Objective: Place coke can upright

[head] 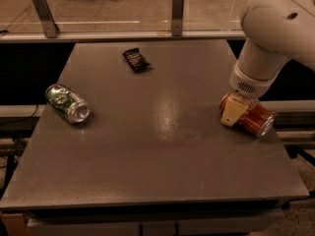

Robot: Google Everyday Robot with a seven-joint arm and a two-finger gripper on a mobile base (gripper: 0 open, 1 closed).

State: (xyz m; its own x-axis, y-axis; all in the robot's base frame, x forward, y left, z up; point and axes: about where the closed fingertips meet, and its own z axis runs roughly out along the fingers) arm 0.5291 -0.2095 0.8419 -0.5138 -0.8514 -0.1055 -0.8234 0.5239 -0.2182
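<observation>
The coke can (256,121) is red with silver rims and lies on its side near the right edge of the grey table (162,151). Its silver end faces front right. My gripper (236,114) comes down from the white arm (275,33) and sits right over the can's left half, its cream tip against the can's near side. The far side of the can under the gripper is hidden.
A green-and-silver can (67,103) lies on its side near the table's left edge. A small black packet (136,60) lies at the back middle. A rail with two metal posts (177,6) runs behind the table. The table's right edge is close to the coke can.
</observation>
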